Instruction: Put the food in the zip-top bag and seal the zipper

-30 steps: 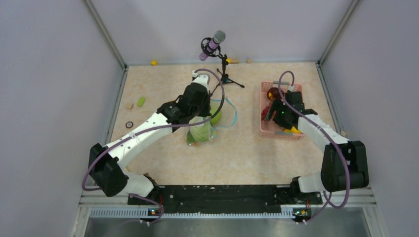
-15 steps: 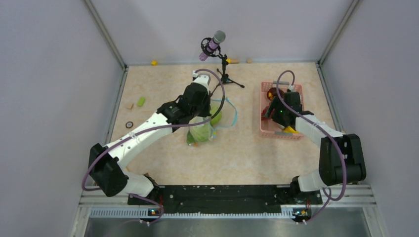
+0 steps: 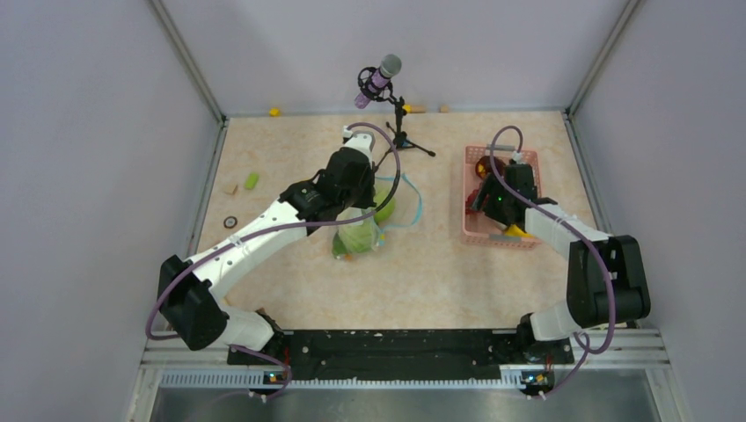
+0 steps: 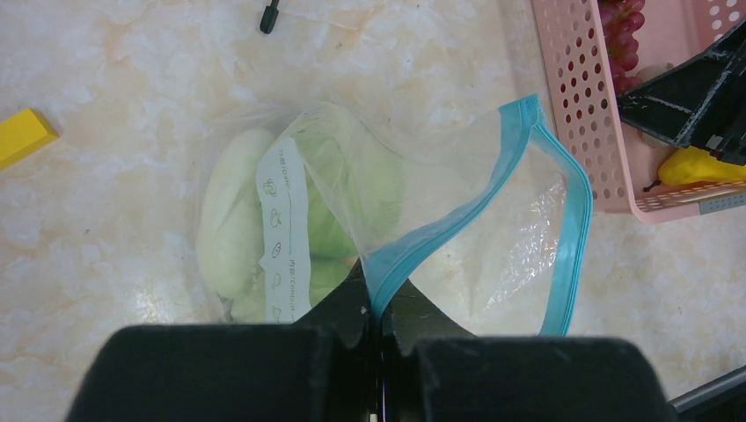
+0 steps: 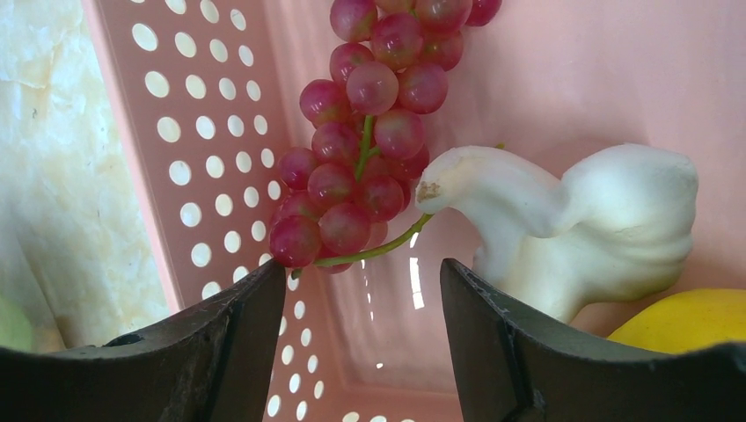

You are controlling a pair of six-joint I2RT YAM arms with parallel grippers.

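My left gripper (image 4: 378,299) pinches tight on the blue zipper (image 4: 413,244) of the zip-top bag (image 4: 413,167), which lies near the middle of the table with green food (image 4: 343,202) inside. My right gripper (image 5: 362,299) is partly open, down in the pink basket (image 5: 202,176) by the right edge, with red grapes (image 5: 361,149) and a white vegetable (image 5: 572,220) just past its tips

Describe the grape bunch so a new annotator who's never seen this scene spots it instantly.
On the right side of the table, find the pink basket beneath the open right gripper. The grape bunch lies inside, along its perforated side wall. It is the only cluster of small dark red balls on a green stem; beside it are a lumpy white vegetable and a yellow fruit.
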